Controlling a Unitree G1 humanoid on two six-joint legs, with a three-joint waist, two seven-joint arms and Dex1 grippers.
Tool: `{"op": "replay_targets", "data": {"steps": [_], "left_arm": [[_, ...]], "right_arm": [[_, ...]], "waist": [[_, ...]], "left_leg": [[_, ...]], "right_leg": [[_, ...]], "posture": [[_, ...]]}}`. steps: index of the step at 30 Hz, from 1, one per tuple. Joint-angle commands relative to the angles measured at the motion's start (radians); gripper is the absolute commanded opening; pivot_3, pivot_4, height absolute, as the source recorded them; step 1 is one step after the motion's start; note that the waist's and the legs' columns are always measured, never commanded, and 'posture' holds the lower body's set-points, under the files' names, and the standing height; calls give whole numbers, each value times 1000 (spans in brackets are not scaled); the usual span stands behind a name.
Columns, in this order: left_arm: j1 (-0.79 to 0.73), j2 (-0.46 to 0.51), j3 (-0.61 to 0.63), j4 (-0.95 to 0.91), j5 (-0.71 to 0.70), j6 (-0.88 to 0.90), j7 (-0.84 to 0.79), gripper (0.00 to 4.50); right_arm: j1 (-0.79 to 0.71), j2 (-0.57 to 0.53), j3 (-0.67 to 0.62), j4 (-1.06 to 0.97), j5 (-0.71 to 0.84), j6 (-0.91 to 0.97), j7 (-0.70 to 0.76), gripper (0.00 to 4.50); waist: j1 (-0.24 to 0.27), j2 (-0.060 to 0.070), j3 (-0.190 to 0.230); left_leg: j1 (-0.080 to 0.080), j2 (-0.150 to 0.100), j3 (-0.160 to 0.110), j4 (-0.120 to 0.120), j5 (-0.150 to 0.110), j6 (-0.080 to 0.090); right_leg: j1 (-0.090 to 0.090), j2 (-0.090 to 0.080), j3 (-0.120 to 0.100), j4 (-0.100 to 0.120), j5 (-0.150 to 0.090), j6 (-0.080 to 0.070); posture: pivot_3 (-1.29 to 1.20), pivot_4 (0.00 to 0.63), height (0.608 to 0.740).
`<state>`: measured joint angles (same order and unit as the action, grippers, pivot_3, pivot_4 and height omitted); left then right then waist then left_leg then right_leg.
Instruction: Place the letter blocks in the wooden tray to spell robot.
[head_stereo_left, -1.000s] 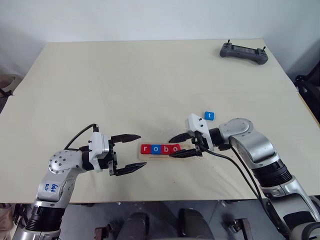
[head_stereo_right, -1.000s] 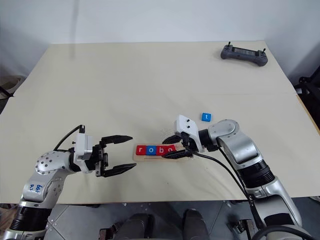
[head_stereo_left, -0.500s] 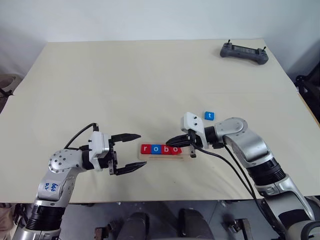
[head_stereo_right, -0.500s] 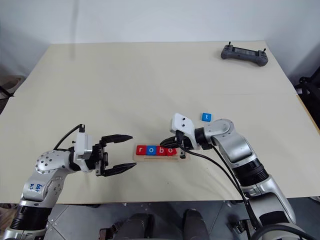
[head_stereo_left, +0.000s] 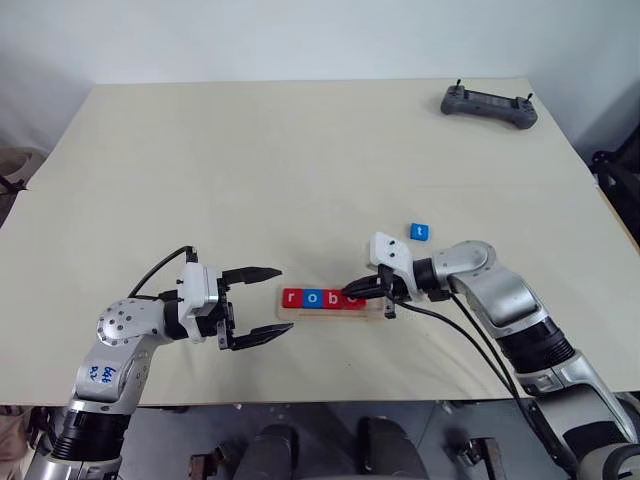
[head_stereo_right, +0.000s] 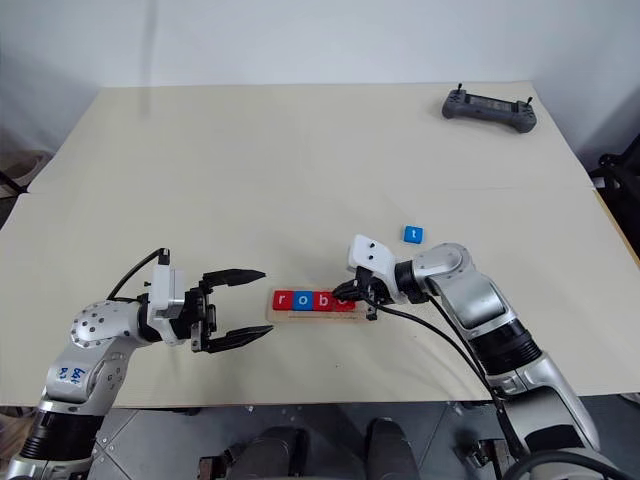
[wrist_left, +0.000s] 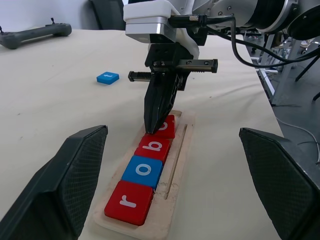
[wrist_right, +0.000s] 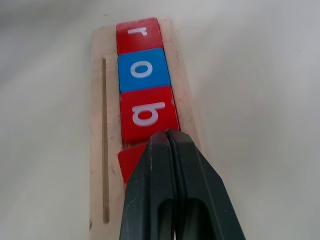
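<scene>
The wooden tray (head_stereo_left: 374, 306) lies near the table's front edge. In it sit letter blocks in a row: red r (head_stereo_left: 292, 297), blue o (head_stereo_left: 310, 297), red b (head_stereo_left: 328, 297). A fourth red block (wrist_right: 131, 162) follows, slightly askew, its letter hidden. My right gripper (head_stereo_left: 350, 293) is shut, with its joined tips resting on top of that fourth block. The blue t block (head_stereo_left: 419, 231) lies on the table behind the tray's right end. My left gripper (head_stereo_left: 283, 299) stands open just left of the tray, holding nothing; its fingers (wrist_left: 65, 185) flank the tray's end.
A dark grey handheld controller (head_stereo_left: 487, 103) rests at the far right corner of the table (head_stereo_left: 250, 170). The right arm's cables (head_stereo_left: 470, 335) trail over the table toward the front edge.
My right gripper was open around the fourth block; it has shut and its tips have come down onto that block. The left gripper has stayed still.
</scene>
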<state>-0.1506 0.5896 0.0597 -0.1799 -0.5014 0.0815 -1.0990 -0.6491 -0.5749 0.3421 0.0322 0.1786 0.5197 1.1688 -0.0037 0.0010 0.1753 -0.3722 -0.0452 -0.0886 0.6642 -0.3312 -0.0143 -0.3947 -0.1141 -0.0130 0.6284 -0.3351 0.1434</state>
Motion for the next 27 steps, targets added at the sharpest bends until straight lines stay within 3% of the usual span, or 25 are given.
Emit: {"op": "replay_targets", "data": {"steps": [1, 8, 14, 27], "left_arm": [[-10, -2, 8, -4, -4, -19, -5, 4500], [-10, 0, 11, -2, -4, -19, -9, 4500], [-12, 0, 9, 2, -5, -18, -13, 4500], [-28, -1, 6, 16, -3, -21, -20, 4500]], "right_arm": [[11, -16, -40, -27, 23, 7, 3, 28], [37, -28, -136, -109, 142, 53, 39, 28], [78, -108, -146, -73, 97, 32, 14, 28], [113, -108, -97, -79, 63, 16, 26, 28]], "waist": [[0, 0, 0], [1, 0, 0], [3, 0, 0], [2, 0, 0]], "left_leg": [[0, 0, 0, 0, 0, 0], [0, 0, 0, 0, 0, 0], [0, -1, 0, 0, 0, 0], [0, 0, 1, 0, 0, 0]], "right_leg": [[0, 0, 0, 0, 0, 0], [0, 0, 0, 0, 0, 0], [1, -1, 0, -1, 0, 0], [0, 0, 0, -1, 0, 0]], "posture": [[0, 150, 740], [0, 150, 740], [0, 150, 740], [0, 150, 740]]}}
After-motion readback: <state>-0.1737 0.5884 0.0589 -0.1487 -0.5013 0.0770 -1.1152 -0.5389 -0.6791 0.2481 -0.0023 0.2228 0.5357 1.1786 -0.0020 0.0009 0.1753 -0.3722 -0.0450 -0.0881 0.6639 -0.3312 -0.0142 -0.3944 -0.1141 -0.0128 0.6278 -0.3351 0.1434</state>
